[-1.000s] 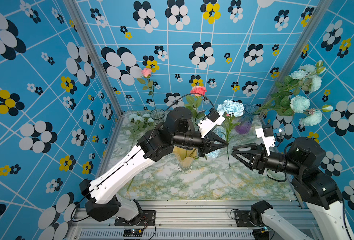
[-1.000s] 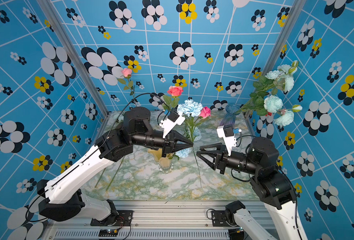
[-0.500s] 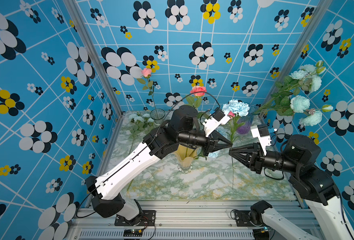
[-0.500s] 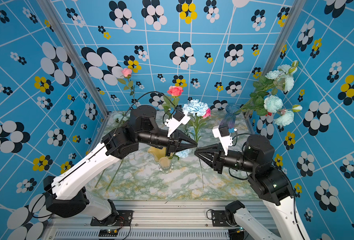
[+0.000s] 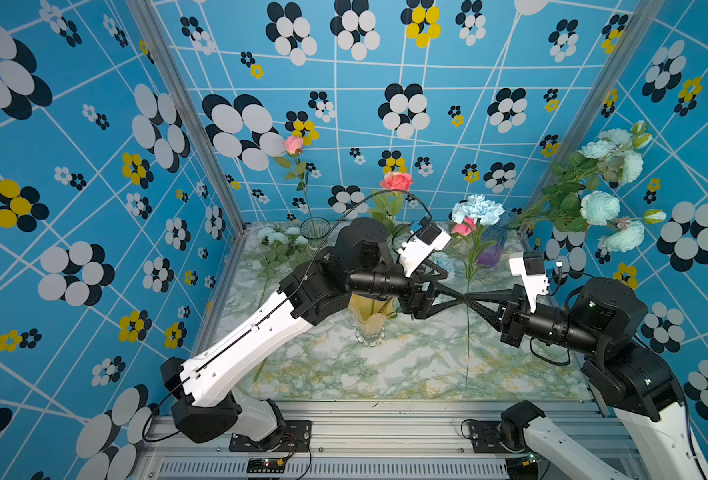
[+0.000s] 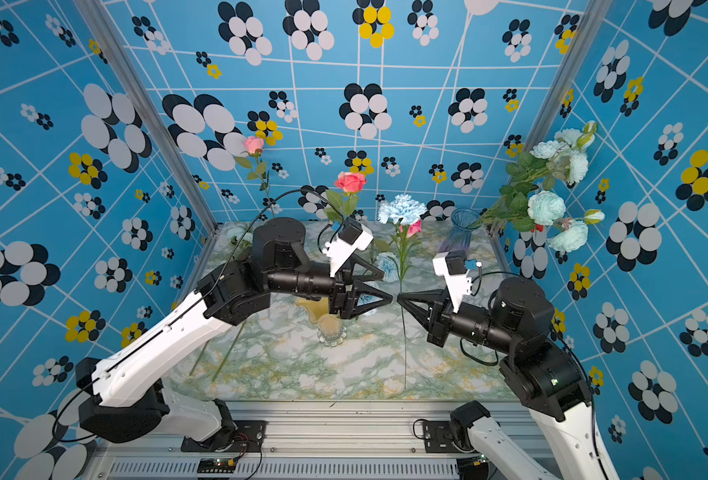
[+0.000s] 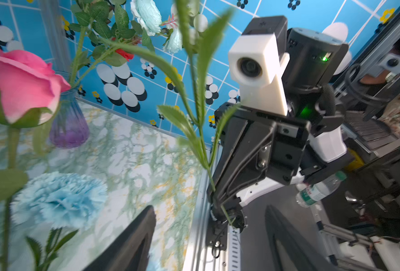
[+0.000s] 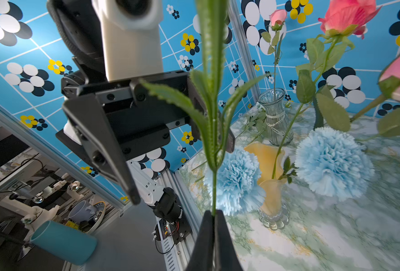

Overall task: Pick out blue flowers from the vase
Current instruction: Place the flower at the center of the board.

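Blue flowers (image 8: 333, 162): petals looking like matt, ruffled cloth.
Carnation stem (image 8: 214, 187): looking like green plastic, showing slight sheen.
Yellow vase (image 8: 270, 197), clear vase (image 8: 275, 117), purple vase (image 7: 68, 122): glossy glass catching light, clear one ribbed.
Tabletop (image 5: 406, 365): smooth marble-print surface, shining faintly.
Left gripper (image 6: 387, 286), right gripper (image 6: 400, 297): jaws looking like matt black plastic.
Arm shells (image 5: 252, 349): showing smooth white plastic.
Frame rails (image 5: 365, 419): looking like brushed metal.

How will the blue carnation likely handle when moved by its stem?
Probably light: the right gripper holds the blue carnation by its thin stem alone. Likely to sway, the bloom standing far above the pinch.
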{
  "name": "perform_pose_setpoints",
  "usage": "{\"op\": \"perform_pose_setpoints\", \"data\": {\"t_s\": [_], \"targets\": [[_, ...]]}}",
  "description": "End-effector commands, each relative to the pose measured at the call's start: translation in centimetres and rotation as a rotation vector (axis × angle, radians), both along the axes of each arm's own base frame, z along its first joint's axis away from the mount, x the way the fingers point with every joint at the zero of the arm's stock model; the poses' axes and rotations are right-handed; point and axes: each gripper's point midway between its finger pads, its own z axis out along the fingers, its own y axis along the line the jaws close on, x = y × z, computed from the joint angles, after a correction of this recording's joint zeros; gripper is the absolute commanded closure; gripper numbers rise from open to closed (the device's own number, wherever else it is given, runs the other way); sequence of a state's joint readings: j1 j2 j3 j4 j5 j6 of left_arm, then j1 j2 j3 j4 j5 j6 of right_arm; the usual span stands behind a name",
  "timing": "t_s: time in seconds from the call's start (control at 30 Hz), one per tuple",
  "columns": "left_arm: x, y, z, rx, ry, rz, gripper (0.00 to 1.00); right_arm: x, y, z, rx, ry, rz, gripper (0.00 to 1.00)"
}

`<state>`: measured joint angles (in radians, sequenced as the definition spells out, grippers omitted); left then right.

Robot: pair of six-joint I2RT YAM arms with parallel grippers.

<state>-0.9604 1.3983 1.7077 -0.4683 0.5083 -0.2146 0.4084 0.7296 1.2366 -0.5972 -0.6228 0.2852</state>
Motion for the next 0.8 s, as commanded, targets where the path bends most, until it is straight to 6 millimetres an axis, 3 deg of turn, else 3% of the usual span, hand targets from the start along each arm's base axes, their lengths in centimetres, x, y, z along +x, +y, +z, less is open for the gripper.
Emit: {"op": "perform_pose_setpoints", "data": {"t_s": [0.0, 0.23, 0.47, 0.63, 0.77], "targets": [[1.6, 3.2, 1.5, -0.060, -0.116, 0.215, 0.10, 1.8, -1.7, -1.0, -0.036, 0.024, -0.154, 1.00], [2.6, 8.7, -0.4, -0.161, -0.227, 0.454, 0.05, 5.0, -6.8, -5.3, -0.193, 0.095, -0.502, 1.00], [5.0, 14.1, -4.0, -0.152, -0.317, 0.737, 0.05, 6.9, -10.2, -12.1, -0.368, 0.220, -0.705, 1.00], [5.6, 16.1, -5.0, -0.186, -0.332, 0.803, 0.05, 8.3, -10.4, -16.0, -0.454, 0.296, -0.739, 1.00], [6.5, 16.6, -6.4, -0.153, -0.336, 0.828, 0.05, 10.3, -8.3, -19.2, -0.434, 0.360, -0.685, 1.00]]}}
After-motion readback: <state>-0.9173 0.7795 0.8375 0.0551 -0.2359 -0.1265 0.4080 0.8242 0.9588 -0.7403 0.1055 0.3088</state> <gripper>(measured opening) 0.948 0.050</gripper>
